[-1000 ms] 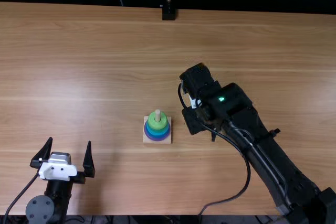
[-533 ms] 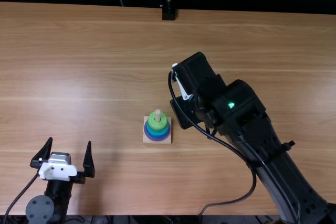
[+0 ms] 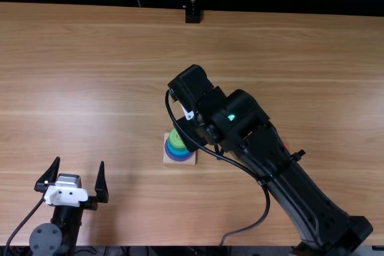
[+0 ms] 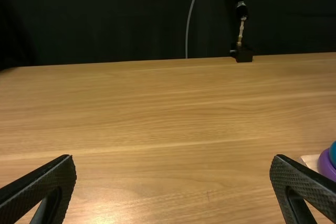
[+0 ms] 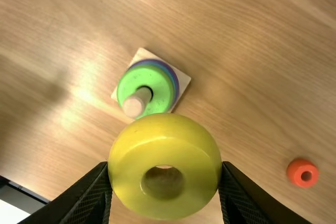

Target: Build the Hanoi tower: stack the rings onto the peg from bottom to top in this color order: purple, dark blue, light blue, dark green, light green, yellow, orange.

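At the worktop's near left, left gripper: fingers spread well apart, pointing away from the near edge, with wood showing between them in its wrist view.
Wooden base: square, flat on the worktop near the middle, partly under the right gripper as the top view shows it.
Purple ring: lowest on the base, around the peg.
Blue: stacked over the purple, narrower; the bands run so close that it is probably more than one ring, though I can't separate them surely.
Green ring: light green, topmost on the stack, the peg standing up through its hole and well above it.
Orange ring: small, on the worktop, well apart from the base, partly hidden by the right arm in the top view.
Right gripper: fingers closed on the yellow ring, one at each side, seen in its own wrist view.
Yellow ring: between those fingers, off the peg, overlapping the edge of the base in that view.
Far edge of the worktop: an upright rod on a black foot, dark cloth behind.
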Controlling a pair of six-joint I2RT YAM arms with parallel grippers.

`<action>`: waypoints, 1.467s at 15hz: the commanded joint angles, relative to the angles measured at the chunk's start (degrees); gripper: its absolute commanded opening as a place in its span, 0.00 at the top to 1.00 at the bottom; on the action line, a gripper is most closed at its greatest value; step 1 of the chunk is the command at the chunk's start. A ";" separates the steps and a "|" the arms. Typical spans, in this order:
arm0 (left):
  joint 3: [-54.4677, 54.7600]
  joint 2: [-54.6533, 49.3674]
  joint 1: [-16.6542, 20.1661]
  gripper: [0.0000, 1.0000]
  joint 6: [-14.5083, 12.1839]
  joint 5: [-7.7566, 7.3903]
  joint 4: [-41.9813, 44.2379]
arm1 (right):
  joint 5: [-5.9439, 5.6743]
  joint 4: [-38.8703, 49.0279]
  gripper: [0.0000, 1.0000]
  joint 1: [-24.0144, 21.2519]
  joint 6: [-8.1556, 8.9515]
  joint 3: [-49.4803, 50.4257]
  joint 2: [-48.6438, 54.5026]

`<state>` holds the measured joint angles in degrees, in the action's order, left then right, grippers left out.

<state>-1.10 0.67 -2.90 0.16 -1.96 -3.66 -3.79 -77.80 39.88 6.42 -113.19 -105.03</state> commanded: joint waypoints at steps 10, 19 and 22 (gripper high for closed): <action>1.10 -0.67 0.44 0.00 -0.59 -0.36 -0.03 | 0.84 0.32 1.00 2.49 0.65 -4.76 -5.27; 1.10 -0.67 0.44 0.00 -0.59 -0.36 -0.03 | 0.94 0.32 1.00 2.75 0.65 -5.55 -7.20; 1.10 -0.67 0.44 0.00 -0.59 -0.36 -0.03 | 0.94 0.32 1.00 2.84 0.65 -5.29 -7.38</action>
<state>-1.10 0.69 -2.90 0.12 -1.93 -3.66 -2.96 -77.36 41.98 6.59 -117.43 -111.81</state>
